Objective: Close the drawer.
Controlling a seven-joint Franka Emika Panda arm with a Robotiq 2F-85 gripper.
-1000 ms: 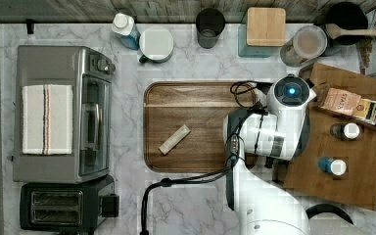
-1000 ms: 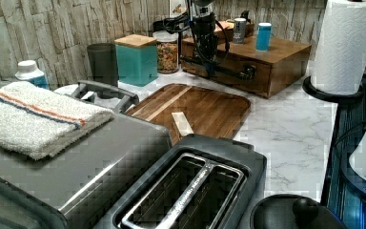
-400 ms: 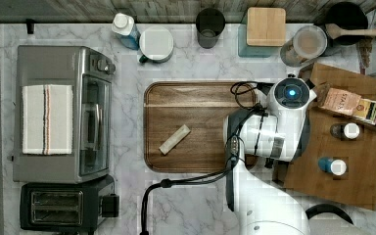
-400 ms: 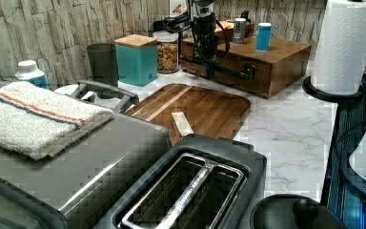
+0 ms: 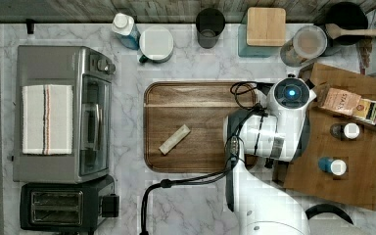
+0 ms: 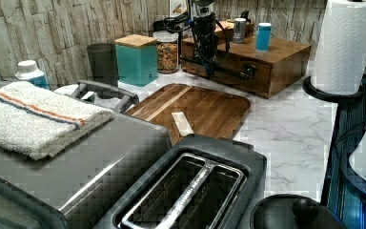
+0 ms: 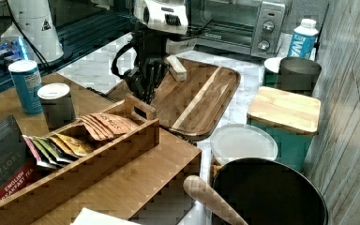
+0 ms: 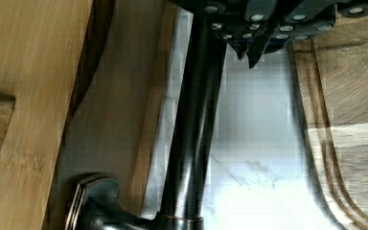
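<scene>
We are pressing our end effector (image 6: 208, 71), finger state unclear, against the brown wooden drawer's (image 6: 226, 76) dark metal handle bar (image 8: 196, 120), with the drawer already shut.

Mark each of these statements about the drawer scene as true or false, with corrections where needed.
1. The gripper is at the drawer's dark bar handle. True.
2. A small pale block lies on the cutting board. True.
3. The folded towel lies on the cutting board. False: it lies on top of the toaster oven.
4. Two bottles stand on the wooden top above the drawer. True.
5. The paper towel roll lies on its side. False: it stands upright on its holder.
</scene>
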